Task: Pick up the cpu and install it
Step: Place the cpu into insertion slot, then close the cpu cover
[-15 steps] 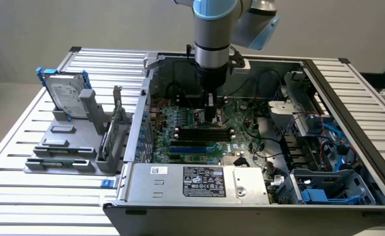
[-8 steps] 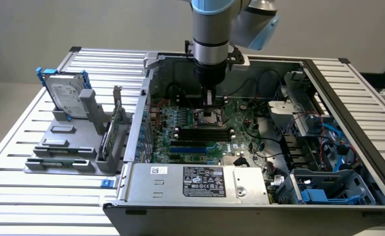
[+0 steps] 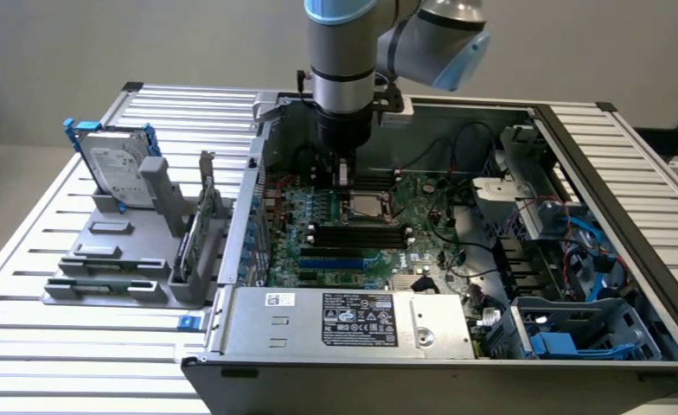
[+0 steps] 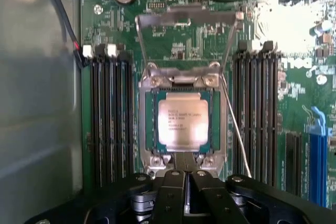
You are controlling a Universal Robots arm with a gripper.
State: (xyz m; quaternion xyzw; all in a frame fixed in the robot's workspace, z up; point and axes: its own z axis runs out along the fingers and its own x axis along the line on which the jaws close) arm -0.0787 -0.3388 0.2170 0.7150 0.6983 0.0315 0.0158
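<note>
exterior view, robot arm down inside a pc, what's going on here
A robot arm reaches down into an open PC case. Its gripper is shut and sits just above the edge of the motherboard's socket. The cpu lies flat in the socket, silver top up. The socket's metal frame is flipped open, not yet closed over the chip. I can see nothing held in the gripper.

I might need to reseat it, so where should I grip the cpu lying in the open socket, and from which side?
Probably by two opposite edges of the cpu, coming straight down from above: it lies flat in the socket, walled in, with the retention frame standing open.
</note>
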